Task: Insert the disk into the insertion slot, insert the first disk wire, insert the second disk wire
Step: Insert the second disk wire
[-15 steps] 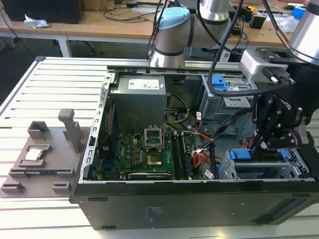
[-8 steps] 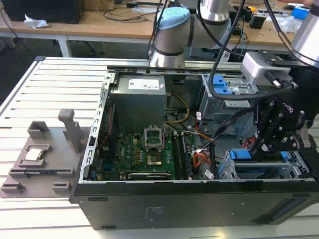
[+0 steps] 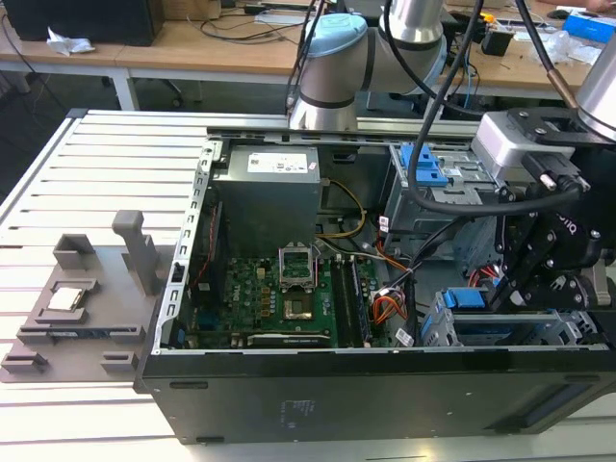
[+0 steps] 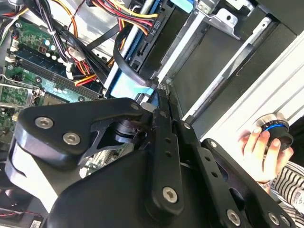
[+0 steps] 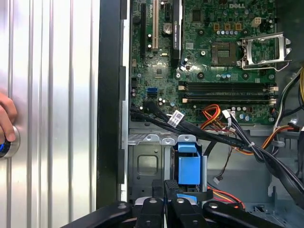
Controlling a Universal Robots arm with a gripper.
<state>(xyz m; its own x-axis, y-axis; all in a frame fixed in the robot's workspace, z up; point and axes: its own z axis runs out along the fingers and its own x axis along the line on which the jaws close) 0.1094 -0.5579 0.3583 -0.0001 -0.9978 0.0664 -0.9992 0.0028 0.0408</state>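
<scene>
the gripper [image 5: 167,198] is hanging over the insertion slot [image 5: 147,161] in the computer case's [image 3: 318,399] corner, its jaws nearly closed around a wire. the disk [image 5: 190,166] is sitting inside the insertion slot. a hand [image 4: 261,149] is resting on a knob [image 4: 273,128] on the desk [image 5: 52,95] beside the case.

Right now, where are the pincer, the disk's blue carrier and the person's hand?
pincer [image 5: 165,187]: first wrist view, where the dark fingertips meet.
disk [image 5: 189,164]: first wrist view, flat blue face of its carrier.
hand [image 4: 259,147]: second wrist view, fingers curled around a round knob.
</scene>
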